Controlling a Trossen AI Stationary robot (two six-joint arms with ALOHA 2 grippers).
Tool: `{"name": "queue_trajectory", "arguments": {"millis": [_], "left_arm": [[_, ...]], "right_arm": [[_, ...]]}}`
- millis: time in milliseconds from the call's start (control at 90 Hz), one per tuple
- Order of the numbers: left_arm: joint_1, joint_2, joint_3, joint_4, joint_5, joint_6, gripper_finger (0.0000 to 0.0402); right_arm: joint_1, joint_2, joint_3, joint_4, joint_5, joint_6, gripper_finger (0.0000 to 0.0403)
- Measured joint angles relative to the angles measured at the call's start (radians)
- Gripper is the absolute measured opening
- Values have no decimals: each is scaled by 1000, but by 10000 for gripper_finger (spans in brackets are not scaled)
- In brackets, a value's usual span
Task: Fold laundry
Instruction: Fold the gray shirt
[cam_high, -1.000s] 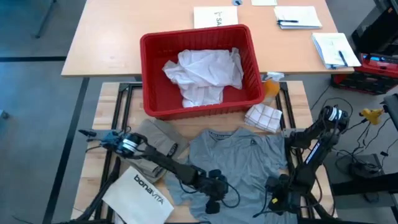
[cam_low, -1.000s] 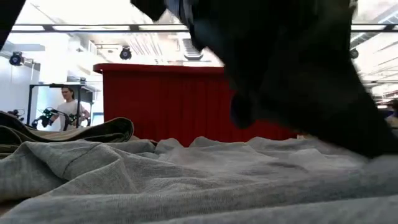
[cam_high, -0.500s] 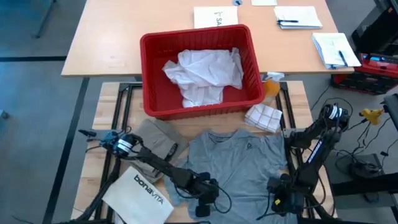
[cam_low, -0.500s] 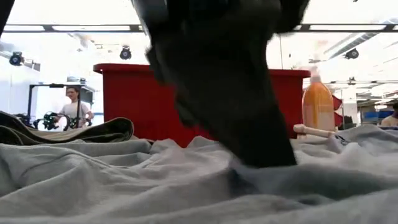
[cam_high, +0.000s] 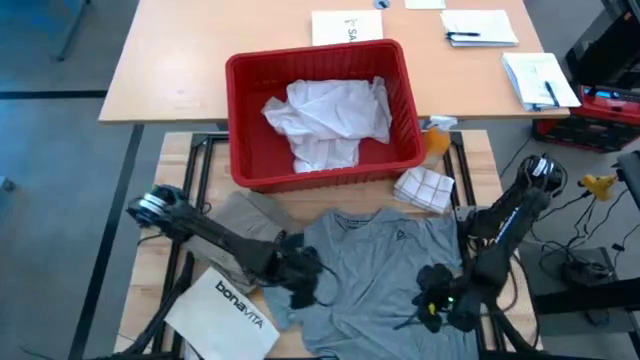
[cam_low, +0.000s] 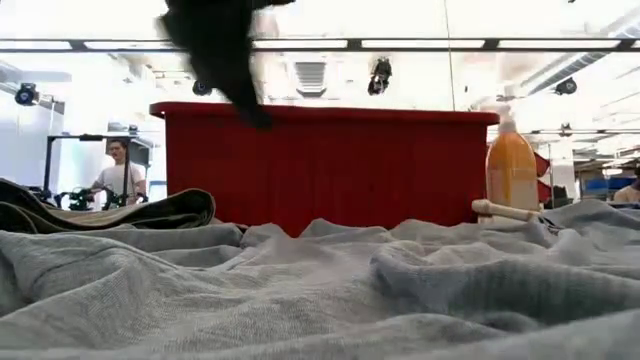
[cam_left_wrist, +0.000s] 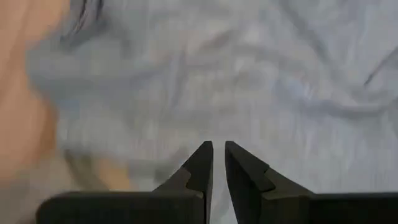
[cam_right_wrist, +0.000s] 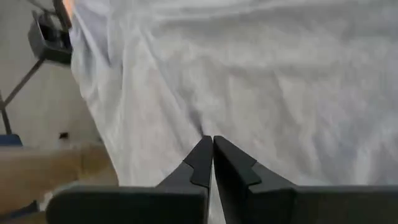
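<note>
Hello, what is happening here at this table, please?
A two-armed robot is working on laundry. A grey T-shirt lies spread flat on the table, and both grippers sit over its lower part: the left gripper near its left side, the right gripper near its right side. Both are closed and hold no cloth. A white shirt lies crumpled in the red basket behind, and a khaki-tan garment lies to the left of the T-shirt.

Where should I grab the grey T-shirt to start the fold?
Probably take the grey T-shirt by its near bottom corners. It lies face up, collar toward the red bin, and the left gripper and right gripper already sit over its lower part. Pinch the hem from above.
</note>
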Motion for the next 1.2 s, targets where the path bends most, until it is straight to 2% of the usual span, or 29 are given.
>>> {"name": "queue_trajectory", "arguments": {"millis": [111, 222, 300, 444, 511, 578, 678, 767, 922, 1100, 1200], "left_arm": [[0, -147, -142, 1, 66, -69, 35], [-13, -265, -279, -4, 69, -75, 79], [-1, -332, -377, 56, 149, -56, 126], [23, -374, -569, 243, 318, -20, 210], [22, -382, -620, 327, 336, -17, 238], [24, -382, -646, 344, 334, -17, 252], [23, -375, -669, 333, 300, 22, 255], [22, -377, -681, 359, 278, 98, 244], [27, -376, -669, 395, 269, 241, 209], [26, -368, -639, 448, 228, 416, 165], [38, -342, -648, 467, 224, 452, 140]], "right_arm": [[-61, -1, 1, 76, 3, -90, 3], [-109, 4, 4, 93, 6, -127, 28], [-139, 13, 4, 129, -1, -155, 63], [-224, 53, 8, 355, -5, -329, 145], [-277, 80, 8, 422, -29, -379, 178], [-328, 103, 10, 468, -66, -396, 203], [-375, 146, 31, 481, -80, -400, 221], [-408, 191, 70, 485, -96, -470, 222], [-461, 302, 173, 479, -196, -617, 199], [-502, 416, 288, 429, -251, -639, 172], [-505, 469, 344, 385, -264, -675, 160]]}}
